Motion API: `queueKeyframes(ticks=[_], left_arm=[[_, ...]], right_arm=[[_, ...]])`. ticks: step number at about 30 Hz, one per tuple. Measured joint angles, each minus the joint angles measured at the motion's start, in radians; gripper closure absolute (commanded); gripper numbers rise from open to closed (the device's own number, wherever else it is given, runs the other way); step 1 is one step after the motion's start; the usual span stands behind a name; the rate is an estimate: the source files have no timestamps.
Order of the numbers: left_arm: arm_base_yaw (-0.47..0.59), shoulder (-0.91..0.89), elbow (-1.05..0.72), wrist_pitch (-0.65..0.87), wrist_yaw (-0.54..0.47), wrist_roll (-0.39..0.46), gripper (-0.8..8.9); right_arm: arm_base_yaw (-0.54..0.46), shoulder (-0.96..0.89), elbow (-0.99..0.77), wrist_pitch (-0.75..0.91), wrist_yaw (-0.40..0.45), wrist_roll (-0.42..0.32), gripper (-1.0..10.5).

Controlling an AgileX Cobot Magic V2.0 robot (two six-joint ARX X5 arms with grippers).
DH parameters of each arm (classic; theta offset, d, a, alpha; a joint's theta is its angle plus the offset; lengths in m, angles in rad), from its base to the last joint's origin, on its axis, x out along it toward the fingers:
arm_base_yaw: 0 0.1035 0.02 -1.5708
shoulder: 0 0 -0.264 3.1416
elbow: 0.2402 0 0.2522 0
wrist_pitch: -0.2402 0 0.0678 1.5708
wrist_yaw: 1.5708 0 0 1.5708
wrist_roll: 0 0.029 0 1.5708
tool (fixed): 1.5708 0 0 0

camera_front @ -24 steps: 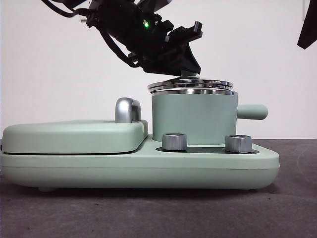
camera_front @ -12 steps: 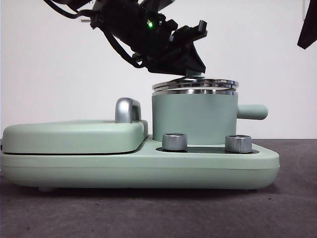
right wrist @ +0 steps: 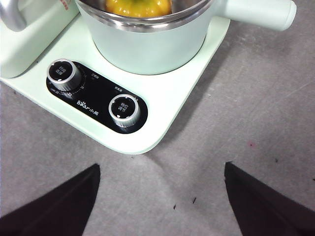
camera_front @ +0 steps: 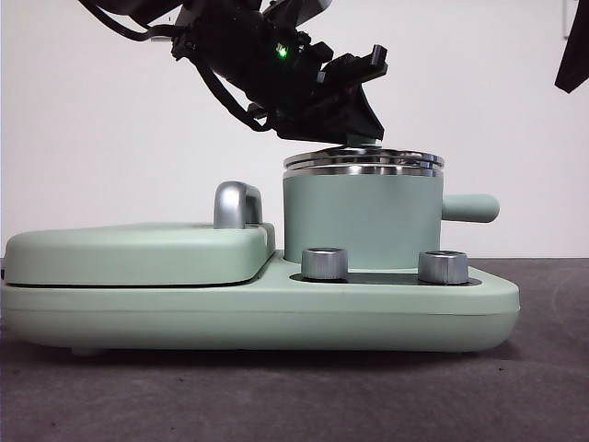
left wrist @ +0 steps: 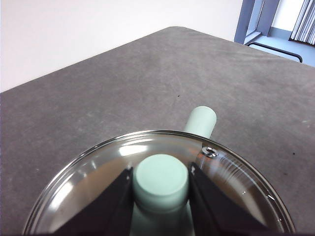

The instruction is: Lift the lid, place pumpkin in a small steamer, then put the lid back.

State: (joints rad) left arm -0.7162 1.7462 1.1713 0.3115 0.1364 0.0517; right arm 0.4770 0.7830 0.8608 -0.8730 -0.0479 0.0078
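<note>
Lid (camera_front: pixel 363 160): round clear glass, steel rim, mint-green knob (left wrist: pixel 161 181); lies level on or just above the rim of the small steamer, full seating not discernible; front view shows two steel bands stacked close with barely any gap.

Left gripper (left wrist: pixel 161 196): jaws clamped on the knob from both sides, pads touching it; arm enters the front view from the upper left, dark and bulky, directly over the pot.

Small steamer (camera_front: pixel 359 221): cylindrical mint-green pot, stubby side handle (camera_front: pixel 469 208) pointing away from the griddle side; stands on the base unit (camera_front: pixel 258 318).

Contents: pumpkin (right wrist: pixel 139 7), glossy yellow-orange, visible inside the pot in the right wrist view; only its lower part shows, stem out of frame.

Right gripper (right wrist: pixel 160 201): jaws wide apart, holding nothing; hovers above the table in front of the base, well clear of the pot; waiting.

Surroundings: two steel dials (right wrist: pixel 64 74) on a black panel; flat griddle cover (camera_front: pixel 138 253) with a steel handle (camera_front: pixel 237 204) beside the pot; grey table (right wrist: pixel 266 123).

Risks, as judged: release while the lid is off-centre could leave the rim perched on the pot's edge, or tilted; a withdrawal that drags the knob sideways could slide the lid off or nudge the pot.
</note>
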Motion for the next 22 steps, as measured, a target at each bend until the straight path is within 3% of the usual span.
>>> queueKeyframes(ticks=[22], left_arm=[[-0.003, 0.005, 0.006, 0.031, 0.001, 0.055, 8.03]], right_arm=[[0.0, 0.0, 0.0, -0.031, 0.0, 0.0, 5.6]])
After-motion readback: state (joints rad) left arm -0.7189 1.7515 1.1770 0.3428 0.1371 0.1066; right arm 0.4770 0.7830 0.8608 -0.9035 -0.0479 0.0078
